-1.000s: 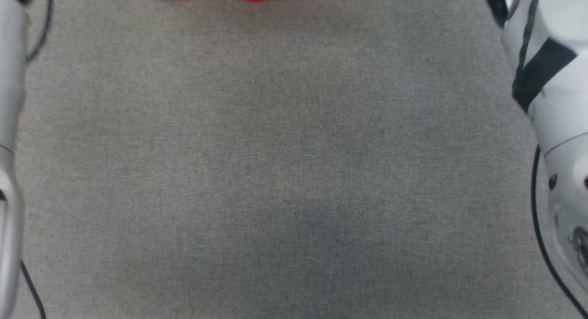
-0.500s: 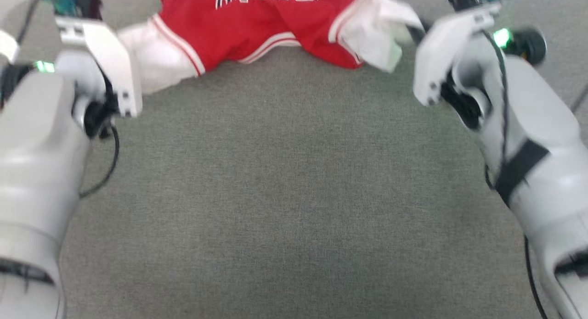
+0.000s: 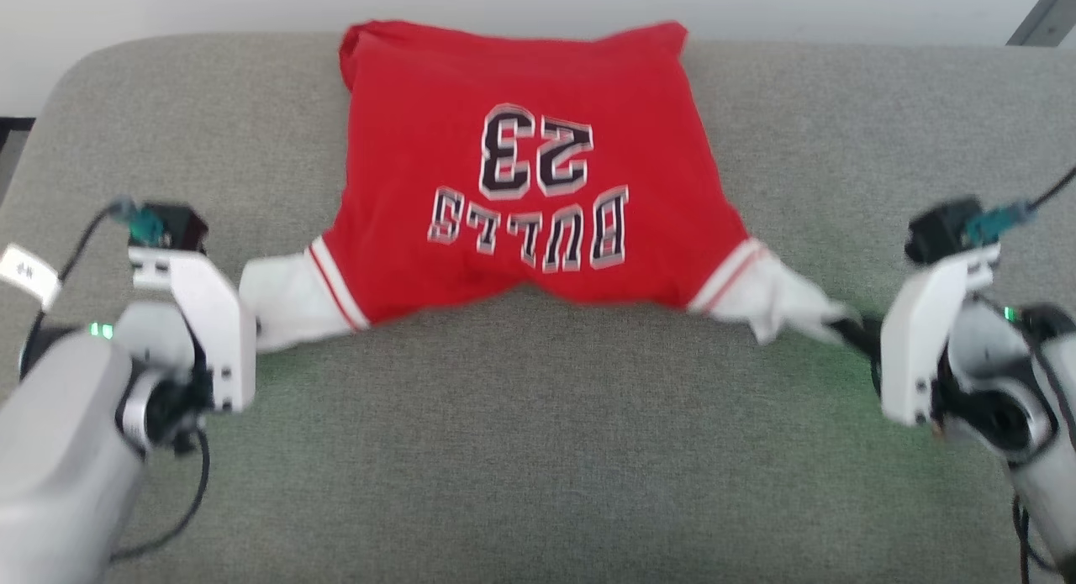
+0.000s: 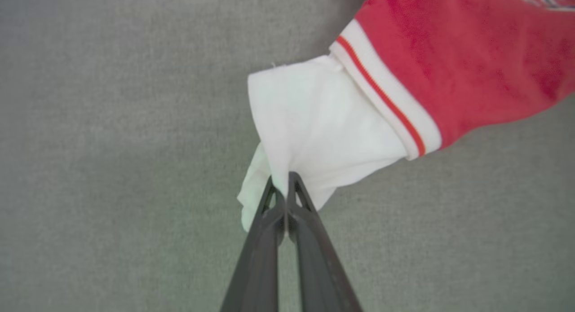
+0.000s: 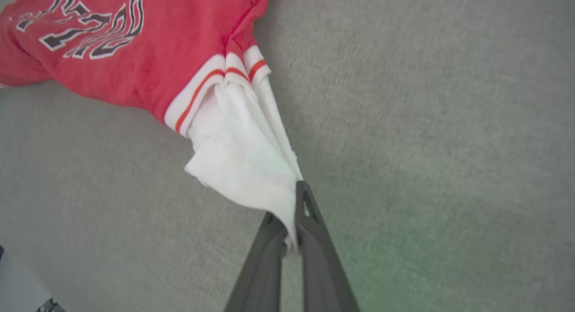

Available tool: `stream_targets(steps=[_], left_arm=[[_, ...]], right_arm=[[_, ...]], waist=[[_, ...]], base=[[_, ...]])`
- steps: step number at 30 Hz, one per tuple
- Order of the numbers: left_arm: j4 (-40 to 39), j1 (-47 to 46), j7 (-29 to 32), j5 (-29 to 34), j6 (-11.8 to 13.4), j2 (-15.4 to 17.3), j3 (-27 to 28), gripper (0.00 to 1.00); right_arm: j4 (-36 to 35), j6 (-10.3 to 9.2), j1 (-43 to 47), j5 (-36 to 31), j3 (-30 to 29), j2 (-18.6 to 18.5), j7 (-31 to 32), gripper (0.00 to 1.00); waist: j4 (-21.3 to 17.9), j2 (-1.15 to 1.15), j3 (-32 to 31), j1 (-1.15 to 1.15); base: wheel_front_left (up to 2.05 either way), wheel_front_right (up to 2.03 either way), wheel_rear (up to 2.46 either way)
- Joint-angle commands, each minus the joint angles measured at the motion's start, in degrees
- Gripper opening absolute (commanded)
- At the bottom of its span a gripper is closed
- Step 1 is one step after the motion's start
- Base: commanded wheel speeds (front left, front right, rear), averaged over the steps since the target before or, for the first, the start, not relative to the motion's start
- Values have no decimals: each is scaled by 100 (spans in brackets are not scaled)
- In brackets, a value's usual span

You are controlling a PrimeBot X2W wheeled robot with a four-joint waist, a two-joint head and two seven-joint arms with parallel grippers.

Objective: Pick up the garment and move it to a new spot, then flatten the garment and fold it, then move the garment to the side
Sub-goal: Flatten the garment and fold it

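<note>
One garment (image 3: pixel 521 189) is laid print-up on the grey woven cushion (image 3: pixel 538 449), toward its far edge, with the lettering inverted in the head view. Two white sleeves are stretched outward, each edged with red-striped ribbed trim. Left gripper (image 4: pixel 282 185) is clamped tight on the end of the left sleeve (image 4: pixel 314 123). Right gripper (image 5: pixel 291 211) is pinched closed on a corner of the right sleeve (image 5: pixel 242 164). Fabric is probably a soft knit, though detail is limited by blur.

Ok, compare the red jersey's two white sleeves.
The left white sleeve spreads broad and fairly flat; the right white sleeve is drawn into a narrow, pleated point. The left sleeve's striped trim lies flat; the right sleeve's trim is bunched. Shared: the left claw and right claw each pinch one, shut.
</note>
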Motion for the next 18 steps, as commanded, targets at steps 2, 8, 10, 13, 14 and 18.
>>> stream_targets(steps=[2, 8, 10, 13, 14, 18], left_arm=[[-759, 601, 286, -166, 379, 259, 63, 0], [-3058, 2218, 985, -514, 1513, 988, 195, 0], [-3538, 2599, 1111, -544, 1788, 1176, 220, 0], [-4086, 3056, 1230, -642, 2066, 1376, 242, 0], [-4209, 3174, 1249, -662, 2150, 1436, 255, 0], [-4510, 3474, 1171, -680, 2312, 1513, 278, 0]], right_arm=[[-462, -1, 565, 83, -248, -112, 410, 0], [-1832, -1, 2036, 93, -860, -220, 1729, 0], [-2243, 0, 2446, 130, -1057, -161, 2127, 0], [-2801, 0, 3003, 49, -1399, -61, 2594, 0], [-2963, 0, 3184, -11, -1518, -5, 2709, 0], [-3485, 0, 3693, -312, -1835, 301, 2910, 0]], waist=[[14, 0, -82, 0], [54, 0, -177, 0], [68, 0, -182, 0], [92, 0, -177, 0], [102, 0, -174, 0], [143, 0, -117, 0]], base=[[0, 0, 0], [0, 0, 0], [0, 0, 0], [0, 0, 0], [0, 0, 0], [0, 0, 0]])
